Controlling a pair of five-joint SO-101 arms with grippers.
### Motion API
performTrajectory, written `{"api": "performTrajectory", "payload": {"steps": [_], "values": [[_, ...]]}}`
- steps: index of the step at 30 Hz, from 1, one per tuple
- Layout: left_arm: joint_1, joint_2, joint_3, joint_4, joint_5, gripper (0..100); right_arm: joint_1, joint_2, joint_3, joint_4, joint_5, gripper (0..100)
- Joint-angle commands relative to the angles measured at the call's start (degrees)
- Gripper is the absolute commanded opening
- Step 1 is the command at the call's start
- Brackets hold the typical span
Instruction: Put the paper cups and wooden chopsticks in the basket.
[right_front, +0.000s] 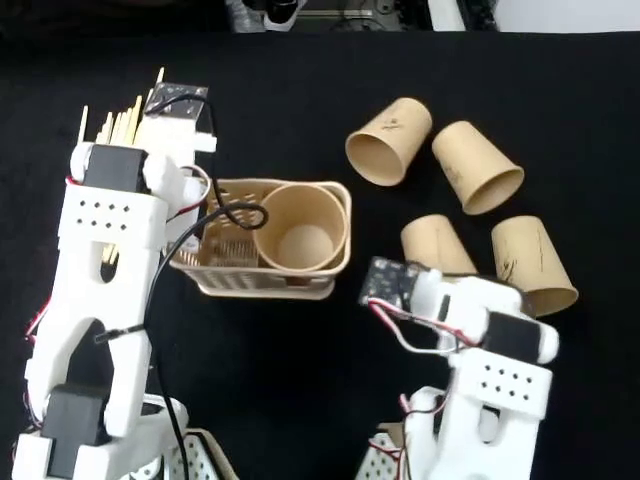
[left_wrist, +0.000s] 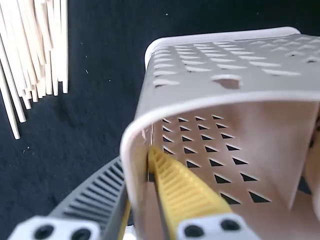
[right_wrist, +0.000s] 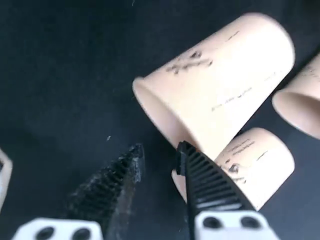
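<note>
Clamping the basket (left_wrist: 225, 65) wall, the left tool (left_wrist: 136, 160) should steady it; the right tool (right_wrist: 159, 147), half open, needs the cup (right_wrist: 215, 90) rim just ahead

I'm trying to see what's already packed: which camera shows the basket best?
The high view: it takes in the whole basket from above, with one paper cup standing in it. The left wrist view gives a close look at one perforated wall and its rim. The right wrist view faces loose cups lying on their sides.
</note>
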Motion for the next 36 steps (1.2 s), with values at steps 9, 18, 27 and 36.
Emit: {"api": "performTrajectory", "payload": {"steps": [9, 18, 27, 36], "values": [[-3.3, -1.8, -7.5, 0.4, 0.2, 30, -1.8, -0.9, 9.9, -21.3, -3.9, 3.8], [-4.1, -11.5, -12.5, 0.4, 2.5, 30, 0.8, -1.0, 0.6, -12.3, -13.0, 1.1], [-4.7, -43.2, -4.0, -1.1, 1.9, 30, 0.4, -1.0, -19.3, 9.6, -24.5, 1.1], [-17.5, -69.3, 26.2, -17.1, -0.4, 30, -5.1, -0.6, -39.1, 23.6, -43.3, 1.1]]}}
